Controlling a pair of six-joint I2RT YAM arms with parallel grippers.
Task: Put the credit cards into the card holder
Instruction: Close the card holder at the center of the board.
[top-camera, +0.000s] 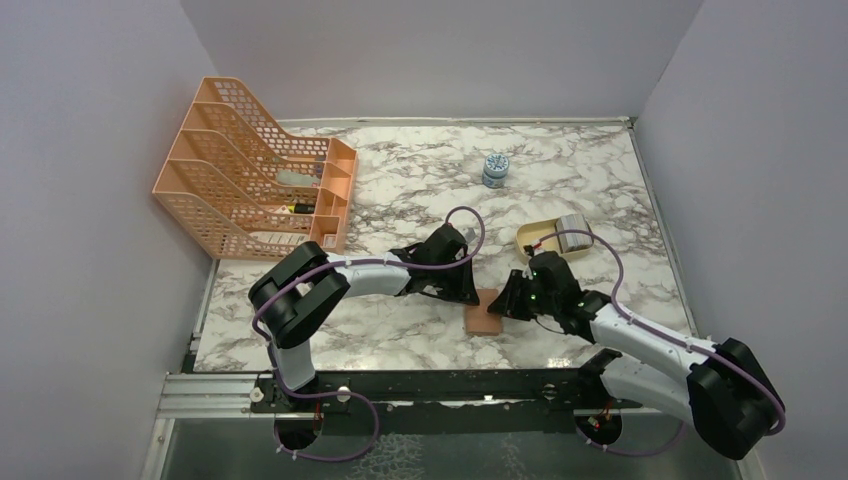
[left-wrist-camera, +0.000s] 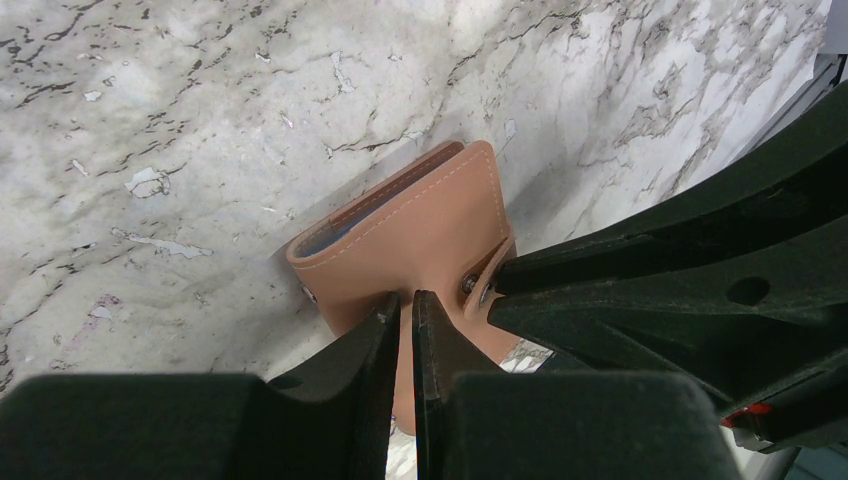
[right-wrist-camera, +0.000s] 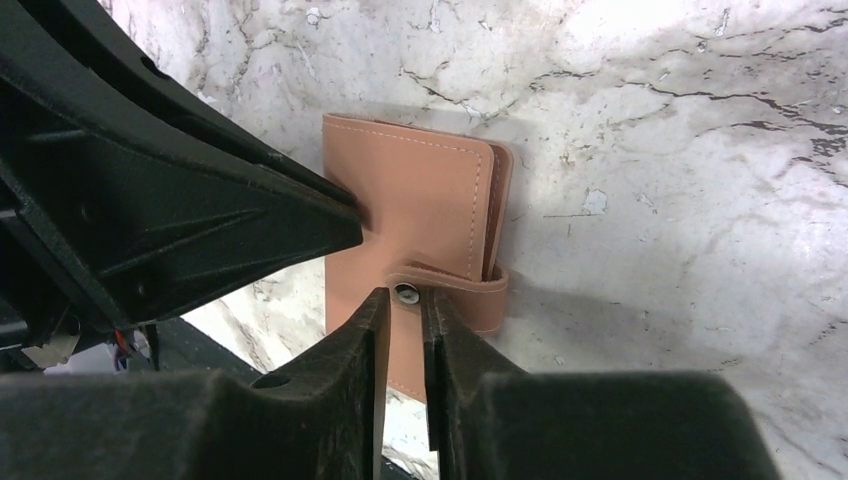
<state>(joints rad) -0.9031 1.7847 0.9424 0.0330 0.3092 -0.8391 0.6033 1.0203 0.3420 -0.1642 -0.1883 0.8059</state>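
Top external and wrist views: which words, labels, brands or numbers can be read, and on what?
No text can be read anywhere.
card holder: plain leather, no print showing.
small jar: patterned side, too small to read.
orange file rack: things inside too small to read.

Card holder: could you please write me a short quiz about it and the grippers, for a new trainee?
1. True or false: the card holder is open.
2. Which gripper straddles the snap button?
3. In the top view, what stands at far left? A) orange file rack B) blue bucket C) grey laptop
Key: 1 false, it is closed. 2 the right gripper. 3 A.
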